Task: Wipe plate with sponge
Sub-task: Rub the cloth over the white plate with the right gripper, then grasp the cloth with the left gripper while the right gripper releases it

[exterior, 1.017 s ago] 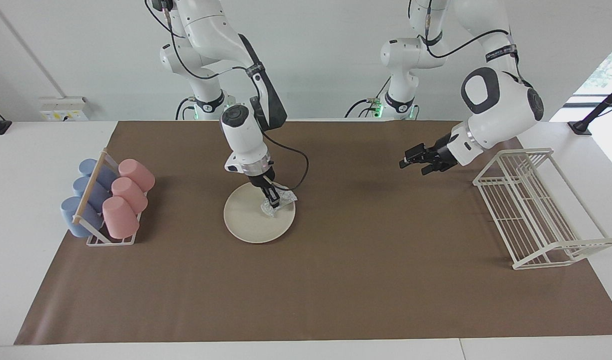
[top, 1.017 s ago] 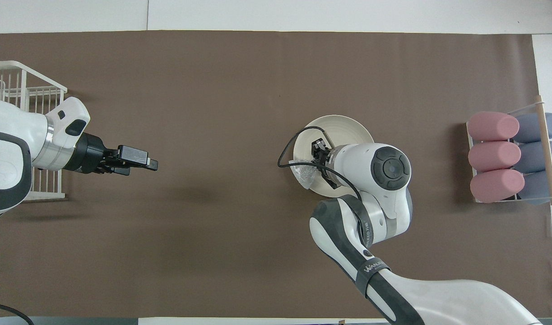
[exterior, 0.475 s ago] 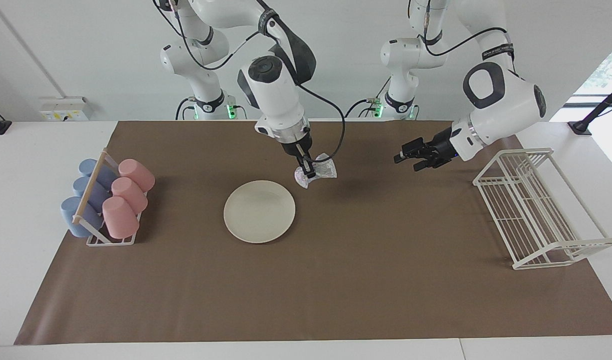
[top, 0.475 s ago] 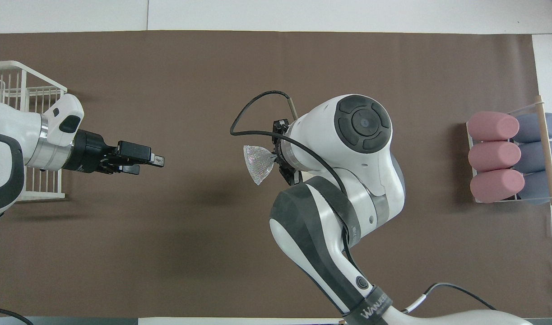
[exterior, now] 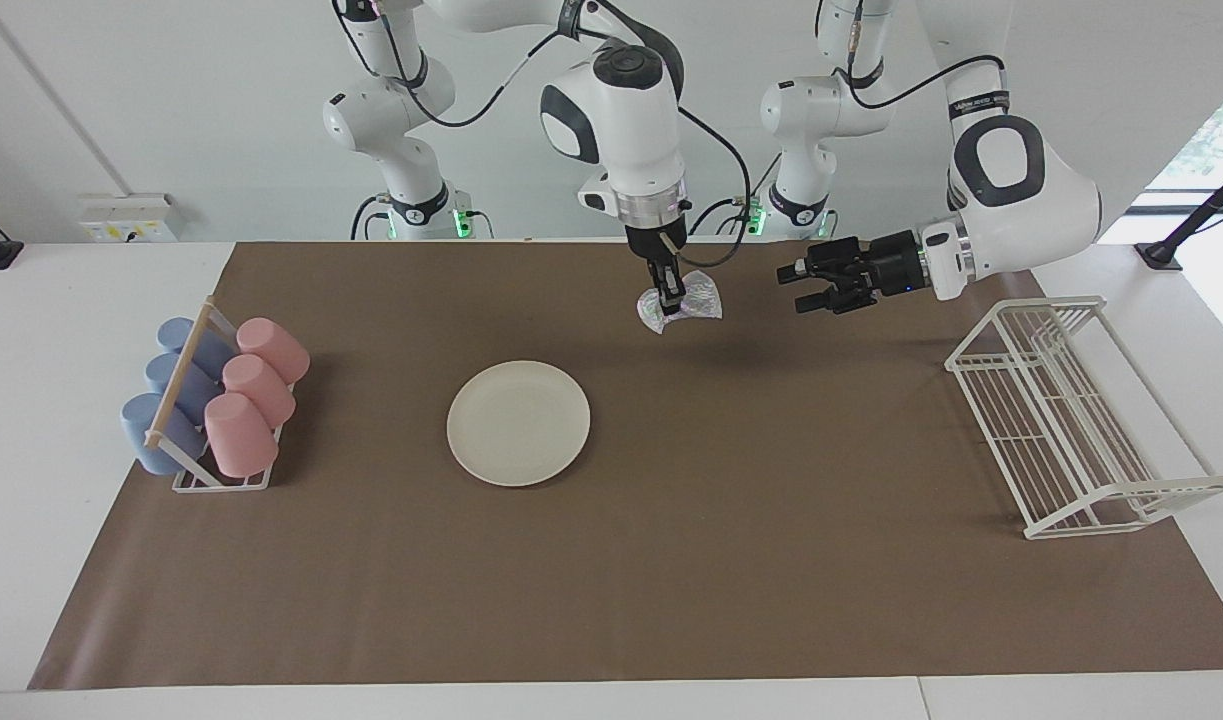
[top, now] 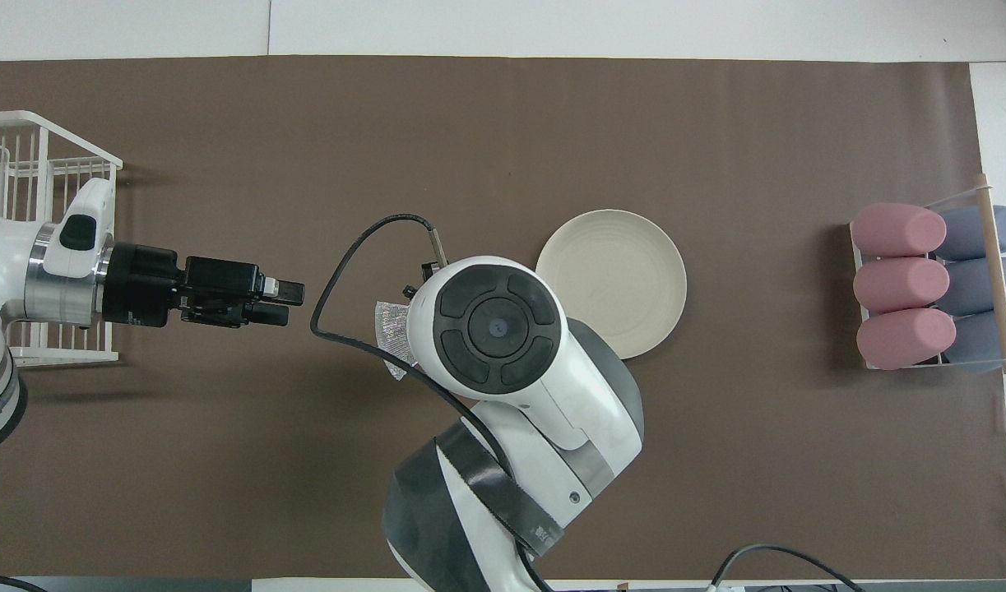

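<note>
text: none legible | dark grey band on the right arm's white forearm (top: 503, 506): no lettering can be made out | black band on the left arm's white upper link (exterior: 974, 102): marks too small to read

Glossy white arms (exterior: 626, 105), dark grey joint caps, black cables.

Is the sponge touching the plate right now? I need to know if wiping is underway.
No: in the facing view the right gripper holds the sponge up in the air, clear of the plate.
</note>
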### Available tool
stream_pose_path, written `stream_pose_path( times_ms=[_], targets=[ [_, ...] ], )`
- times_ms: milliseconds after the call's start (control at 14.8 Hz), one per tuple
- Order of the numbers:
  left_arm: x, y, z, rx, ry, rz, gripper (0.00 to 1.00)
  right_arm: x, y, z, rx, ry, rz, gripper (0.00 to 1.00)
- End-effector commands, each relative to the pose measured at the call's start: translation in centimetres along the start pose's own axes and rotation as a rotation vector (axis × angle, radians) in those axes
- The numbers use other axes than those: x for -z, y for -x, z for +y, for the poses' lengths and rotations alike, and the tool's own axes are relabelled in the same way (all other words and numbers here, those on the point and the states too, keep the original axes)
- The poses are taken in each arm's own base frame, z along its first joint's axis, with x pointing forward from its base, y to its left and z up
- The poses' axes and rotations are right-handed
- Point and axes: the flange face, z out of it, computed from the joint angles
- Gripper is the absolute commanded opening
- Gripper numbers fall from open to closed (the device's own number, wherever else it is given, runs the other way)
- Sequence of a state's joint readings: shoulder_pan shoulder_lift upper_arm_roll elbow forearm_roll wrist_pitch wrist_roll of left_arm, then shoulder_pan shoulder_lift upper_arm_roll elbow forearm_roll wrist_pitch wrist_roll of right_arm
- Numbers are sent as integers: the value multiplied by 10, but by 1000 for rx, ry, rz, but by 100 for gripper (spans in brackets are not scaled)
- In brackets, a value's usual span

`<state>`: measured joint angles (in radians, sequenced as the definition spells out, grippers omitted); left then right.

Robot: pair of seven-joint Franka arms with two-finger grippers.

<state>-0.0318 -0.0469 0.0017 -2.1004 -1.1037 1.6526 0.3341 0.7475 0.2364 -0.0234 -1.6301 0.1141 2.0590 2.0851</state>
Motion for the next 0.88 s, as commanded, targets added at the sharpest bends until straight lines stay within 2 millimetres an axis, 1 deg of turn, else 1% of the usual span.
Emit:
stream_pose_path(
  times_ms=[0,68,203,339,407,475,542,610,746,814],
  targets=[
    [-16,25,-30,-111,79,-8,100,3,-2,-8,-37,-7,15,0],
    [-23,30,-38,-126,112,-21,100,8,4,-9,-43,-17,9,0],
    [-36,31,-43,-110,165,-5,100,16,13,-13,-64,-17,6,0],
    [-57,31,-31,-118,211,-20,100,22,17,-15,-71,-18,6,0],
    [-61,32,-31,-118,211,-28,100,20,26,-9,-70,-13,4,0],
    [-62,32,-30,-117,211,-29,100,18,29,-7,-71,-11,4,0],
    [-66,33,-29,-120,211,-35,100,18,30,-7,-73,-12,3,0],
    [-75,34,-24,-122,213,-46,100,18,30,-7,-76,-12,3,0],
    [-76,35,-22,-123,218,-48,100,18,30,-7,-76,-13,2,0],
    [-77,35,-23,-120,219,-50,80,18,30,-7,-76,-13,2,0]
  ],
)
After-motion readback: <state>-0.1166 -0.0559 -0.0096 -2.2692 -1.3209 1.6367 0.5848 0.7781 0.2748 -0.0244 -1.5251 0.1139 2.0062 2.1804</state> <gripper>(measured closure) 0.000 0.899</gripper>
